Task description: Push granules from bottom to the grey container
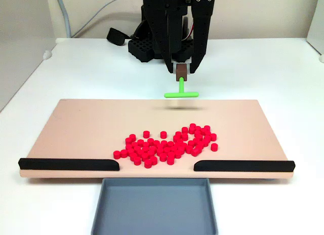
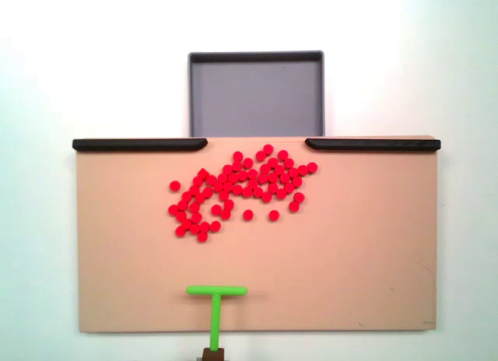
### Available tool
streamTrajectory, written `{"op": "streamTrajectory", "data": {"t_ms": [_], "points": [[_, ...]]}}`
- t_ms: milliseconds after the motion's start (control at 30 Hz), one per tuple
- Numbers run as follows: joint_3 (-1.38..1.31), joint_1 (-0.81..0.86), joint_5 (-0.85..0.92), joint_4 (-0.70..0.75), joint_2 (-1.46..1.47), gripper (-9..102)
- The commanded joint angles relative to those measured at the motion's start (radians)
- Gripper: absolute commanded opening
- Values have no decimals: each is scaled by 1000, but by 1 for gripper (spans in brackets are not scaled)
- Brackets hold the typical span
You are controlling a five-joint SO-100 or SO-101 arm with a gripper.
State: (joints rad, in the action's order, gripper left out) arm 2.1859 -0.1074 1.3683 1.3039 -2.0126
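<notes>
The claw (image 1: 185,69), black and two-fingered, is closed on the brown block at the stem end of a bright green T-shaped plastic tool (image 1: 181,91), whose crossbar hovers at the far edge of the flat beige board (image 1: 76,123) on the white counter (image 1: 263,68). We see the small red cylindrical granules (image 2: 237,190) clustered straight ahead of the crossbar, between it and the gap in the black strips (image 2: 140,144). Beyond that gap lies the shallow slate-grey rectangular container (image 2: 257,92). We judge the push should run along the tool's stem line, crossbar broadside to the pile.
</notes>
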Motion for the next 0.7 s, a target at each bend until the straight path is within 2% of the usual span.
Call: {"op": "streamTrajectory", "data": {"t_ms": [0, 667], "points": [[-5, -12, -5, -3, 0, 0], [28, -20, 31, -95, 23, 0]]}}
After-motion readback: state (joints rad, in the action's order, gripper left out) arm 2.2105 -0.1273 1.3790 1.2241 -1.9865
